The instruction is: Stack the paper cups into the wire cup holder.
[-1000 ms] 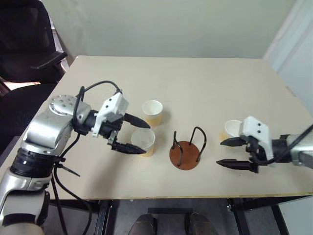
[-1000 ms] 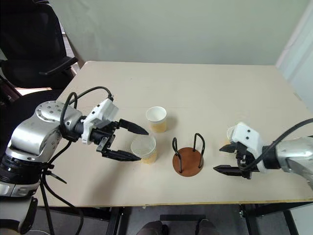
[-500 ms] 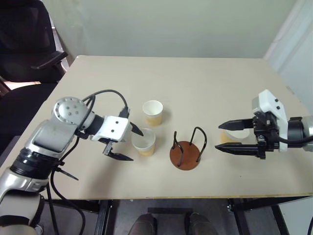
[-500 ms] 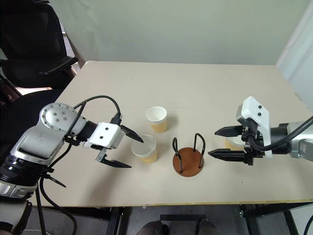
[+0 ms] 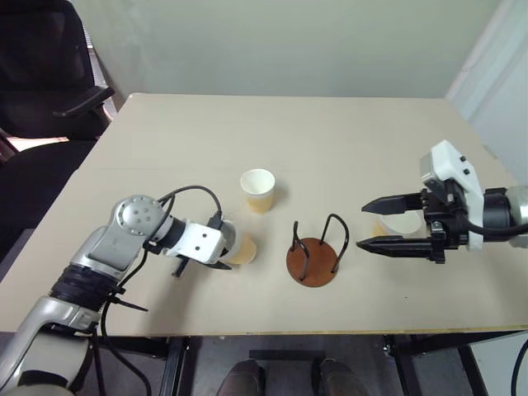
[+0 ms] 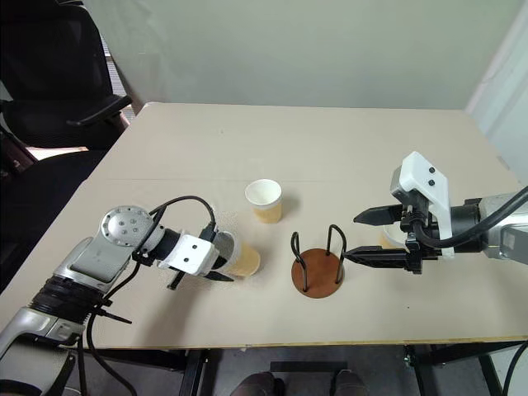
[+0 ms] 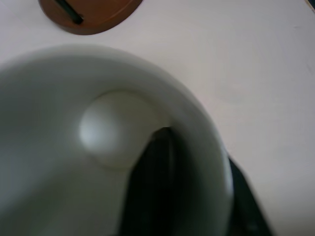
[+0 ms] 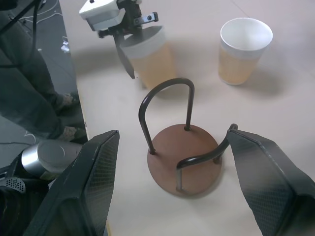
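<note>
Table (image 5: 330,140) in the head views carries 3 paper cups and the wire cup holder (image 5: 312,259), which stands near the front edge with its 2 black loops upright on the brown disc. The left gripper (image 6: 216,262) is clamped on the rim of the nearest cup (image 6: 242,259), which sits tilted just left of the holder. A second cup (image 5: 257,190) stands upright behind them, apart from both. The third cup (image 5: 394,225) is right of the holder, partly hidden behind the right gripper (image 5: 363,226), whose fingers are spread wide with nothing between them, pointing at the holder.

The left wrist view looks into the held cup's white inside (image 7: 106,128); one black finger (image 7: 150,187) lies inside the wall, the other outside.

The right wrist view shows the holder (image 8: 183,157) between the parted fingers (image 8: 91,182), with the 2 cups beyond it.
</note>
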You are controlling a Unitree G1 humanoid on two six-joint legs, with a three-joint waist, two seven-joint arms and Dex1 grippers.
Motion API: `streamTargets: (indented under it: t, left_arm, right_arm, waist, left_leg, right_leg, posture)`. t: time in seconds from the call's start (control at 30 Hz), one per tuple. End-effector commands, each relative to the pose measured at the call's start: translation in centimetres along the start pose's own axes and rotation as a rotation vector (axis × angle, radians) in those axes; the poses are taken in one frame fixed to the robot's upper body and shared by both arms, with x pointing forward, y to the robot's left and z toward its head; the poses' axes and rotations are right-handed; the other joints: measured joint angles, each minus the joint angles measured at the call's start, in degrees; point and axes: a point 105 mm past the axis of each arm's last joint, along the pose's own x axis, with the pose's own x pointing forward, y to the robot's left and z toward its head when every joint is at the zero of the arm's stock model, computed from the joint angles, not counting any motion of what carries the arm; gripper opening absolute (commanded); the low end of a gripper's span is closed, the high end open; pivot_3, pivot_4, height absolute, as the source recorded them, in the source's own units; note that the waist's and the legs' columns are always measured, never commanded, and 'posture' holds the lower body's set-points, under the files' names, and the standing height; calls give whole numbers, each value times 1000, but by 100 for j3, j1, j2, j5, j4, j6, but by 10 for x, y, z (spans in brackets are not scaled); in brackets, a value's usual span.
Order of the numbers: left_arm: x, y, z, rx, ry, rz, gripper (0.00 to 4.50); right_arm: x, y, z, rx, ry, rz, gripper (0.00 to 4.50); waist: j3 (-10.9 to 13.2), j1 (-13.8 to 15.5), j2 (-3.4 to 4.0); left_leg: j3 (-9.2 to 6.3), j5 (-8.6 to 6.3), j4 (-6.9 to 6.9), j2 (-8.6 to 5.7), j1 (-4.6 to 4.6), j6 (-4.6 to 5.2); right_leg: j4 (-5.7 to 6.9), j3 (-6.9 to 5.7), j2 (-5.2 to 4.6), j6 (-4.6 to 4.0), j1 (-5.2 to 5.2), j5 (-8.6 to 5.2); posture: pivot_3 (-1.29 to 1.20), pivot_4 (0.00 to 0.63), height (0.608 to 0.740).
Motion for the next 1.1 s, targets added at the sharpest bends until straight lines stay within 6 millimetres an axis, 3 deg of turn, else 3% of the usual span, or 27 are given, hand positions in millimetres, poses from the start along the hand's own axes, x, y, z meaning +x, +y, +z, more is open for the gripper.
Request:
streamTargets:
  t: [0.03,0.2,0.33,0.47,0.7,0.77,0.93,1.1]
  left_arm:
    - [-10,0,0,12,-4,1,23]
    - [-19,-4,6,11,-20,-32,23]
    - [-36,0,22,16,-52,-50,23]
    - [-56,22,65,58,-128,-70,23]
    - [-67,57,125,168,-207,-130,23]
    - [-67,72,148,211,-226,-147,23]
    - [-59,99,181,271,-258,-177,23]
    - [-38,106,184,295,-249,-239,23]
  right_arm:
    - [-4,1,3,-17,-3,-12,3622]
    - [-6,1,0,-9,3,-18,3622]
    - [-10,-1,-4,-7,5,-29,3622]
    - [-15,2,-6,-50,-8,-21,3622]
    - [-16,2,-5,-69,-25,-29,3622]
    - [-17,3,-4,-71,-31,-32,3622]
    - [-16,5,-4,-70,-38,-48,3622]
    - [-18,7,-4,-61,-41,-81,3622]
  waist:
    - [0,-6,1]
    - [0,-9,1]
    - [0,1,0]
    - [2,49,-4]
    - [3,22,-5]
    - [5,43,-7]
    - [6,33,-7]
    - [11,30,-3]
  left_leg:
    - [1,-1,0,0,0,1]
    - [2,-1,0,0,-1,1]
    - [-1,-2,-1,0,-4,0]
    - [-1,-11,3,0,-9,6]
    - [6,-20,5,-8,-6,10]
    - [8,-20,3,-5,-11,9]
    - [23,-23,5,-9,-11,14]
    - [21,-25,3,-2,-11,10]
  right_leg:
    - [0,1,0,0,0,0]
    - [0,0,0,0,-3,0]
    - [-1,-2,1,0,-4,0]
    - [-3,-4,-2,-1,-3,0]
    - [-6,1,-12,2,1,1]
    - [-9,-6,-13,3,1,3]
    - [-14,-1,-18,18,5,-4]
    - [-17,7,-20,40,6,-10]
  posture:
    - [0,150,740]
    - [0,150,740]
    - [0,150,740]
    - [0,150,740]
    - [0,150,740]
    - [0,150,740]
    - [0,150,740]
    - [0,150,740]
